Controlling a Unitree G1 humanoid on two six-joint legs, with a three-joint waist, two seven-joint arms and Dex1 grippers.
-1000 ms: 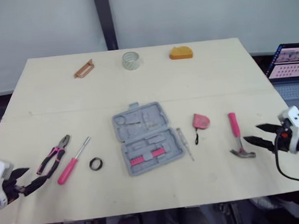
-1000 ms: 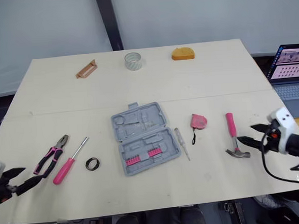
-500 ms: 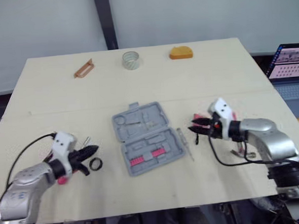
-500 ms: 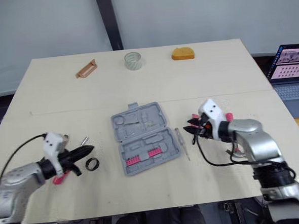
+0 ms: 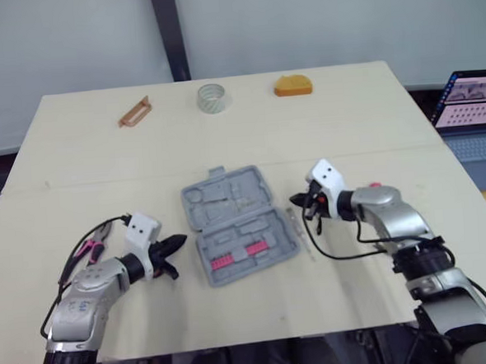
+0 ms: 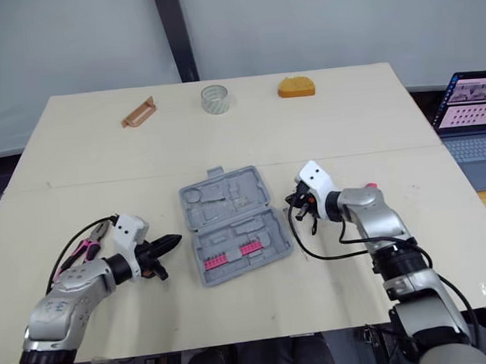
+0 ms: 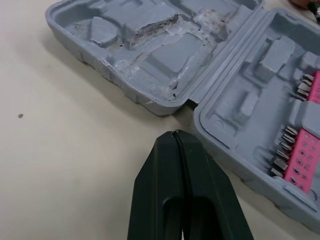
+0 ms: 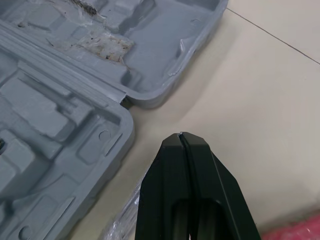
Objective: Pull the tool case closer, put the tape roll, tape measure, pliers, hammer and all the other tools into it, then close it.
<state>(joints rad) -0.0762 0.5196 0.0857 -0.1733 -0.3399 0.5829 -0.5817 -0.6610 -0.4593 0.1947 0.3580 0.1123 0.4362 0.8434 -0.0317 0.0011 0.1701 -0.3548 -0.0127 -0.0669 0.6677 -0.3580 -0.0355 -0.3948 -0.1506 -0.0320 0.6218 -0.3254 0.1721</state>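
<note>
The grey tool case (image 5: pixel 237 223) lies open at mid-table, with pink bit holders in its near half. My left gripper (image 5: pixel 176 242) is shut and empty, its tip just off the case's left edge (image 7: pixel 200 107) by the hinge. My right gripper (image 5: pixel 298 202) is shut and empty too, close to the case's right edge (image 8: pixel 127 100). A clear screwdriver (image 5: pixel 299 228) lies under the right gripper. The pliers (image 5: pixel 90 247) peek out behind my left arm. My right arm covers most of the hammer, leaving its pink handle end (image 5: pixel 374 185). A clear tape roll (image 5: pixel 211 97) stands at the far edge.
Beside the tape roll at the far edge are an orange block (image 5: pixel 293 85) and a brown bracket (image 5: pixel 135 112). A laptop (image 5: pixel 469 102) sits off the table's right side. A pink object (image 8: pixel 300 232) lies next to my right gripper.
Both arms swung in from the table's outer corners to the two sides of the case. Both grippers went from open to shut, holding nothing.
</note>
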